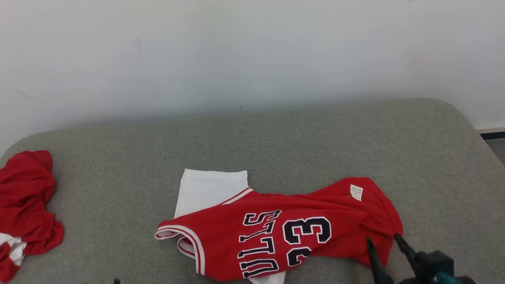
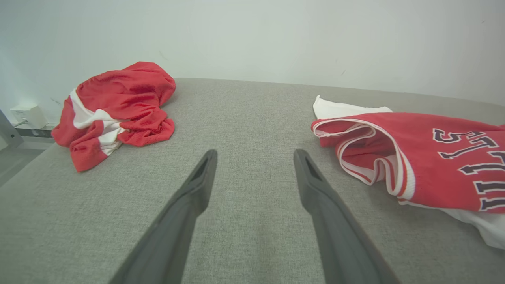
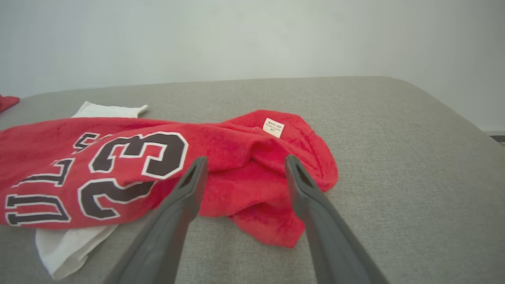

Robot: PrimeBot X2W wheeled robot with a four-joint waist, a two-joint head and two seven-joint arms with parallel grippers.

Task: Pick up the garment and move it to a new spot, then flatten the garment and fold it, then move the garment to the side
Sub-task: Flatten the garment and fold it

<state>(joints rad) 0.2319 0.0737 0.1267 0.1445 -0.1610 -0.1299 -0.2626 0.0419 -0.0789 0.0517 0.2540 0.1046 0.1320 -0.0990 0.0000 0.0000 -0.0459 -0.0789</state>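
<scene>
A plain, faintly scuffed white wall point(image 1: 252, 47) spans twelve o'clock. Below it spreads a grey upholstered surface point(image 1: 315, 134) with rounded corners. At three o'clock, a dark baseboard point(image 1: 493, 135) meets grey floor point(image 1: 501, 146).

Red sleeveless jersey point(image 1: 276, 232), white-trimmed at neck and armholes, printed in dark, white-edged letters and the number 23. Lies sideways and rumpled on the grey padded surface point(image 1: 315, 138), print facing up. Neck end toward the left of the head view, opposite end bunched into loose folds toward the right. Small white tag point(image 1: 356, 192) showing near the far right edge. Partly covers a white cloth point(image 1: 209, 189), sticking out past far and near edges.
</scene>
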